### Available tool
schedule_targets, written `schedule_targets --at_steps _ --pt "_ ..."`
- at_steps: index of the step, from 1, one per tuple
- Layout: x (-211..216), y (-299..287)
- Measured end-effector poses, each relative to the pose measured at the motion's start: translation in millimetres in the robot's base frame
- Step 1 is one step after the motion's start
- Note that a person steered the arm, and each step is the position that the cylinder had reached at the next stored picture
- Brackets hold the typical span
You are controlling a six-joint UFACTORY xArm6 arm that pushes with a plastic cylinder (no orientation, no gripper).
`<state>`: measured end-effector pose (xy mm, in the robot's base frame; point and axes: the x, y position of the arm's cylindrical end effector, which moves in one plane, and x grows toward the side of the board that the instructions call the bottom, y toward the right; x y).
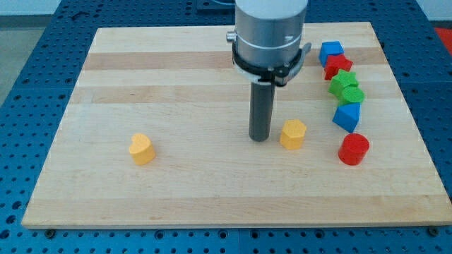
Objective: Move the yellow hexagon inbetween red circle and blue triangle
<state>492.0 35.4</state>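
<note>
The yellow hexagon (293, 134) lies right of the board's middle. My tip (259, 137) stands just left of it, a small gap apart. The red circle (353, 149) lies to the hexagon's right, nearer the view's bottom. The blue triangle (347, 116) sits just above the red circle, close to it. The hexagon is left of both.
A yellow heart-shaped block (142, 148) lies at the board's left. At the right, a column holds a blue cube (330, 53), a red block (338, 67), and two green blocks (344, 80) (351, 94). The wooden board (176, 85) rests on a blue pegboard.
</note>
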Motion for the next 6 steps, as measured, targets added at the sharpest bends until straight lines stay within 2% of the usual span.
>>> schedule_targets --at_steps 1,3,4,5,6 --pt "16 2" --pt "14 69" --pt "14 52" --pt "14 -12" --pt "-11 -26"
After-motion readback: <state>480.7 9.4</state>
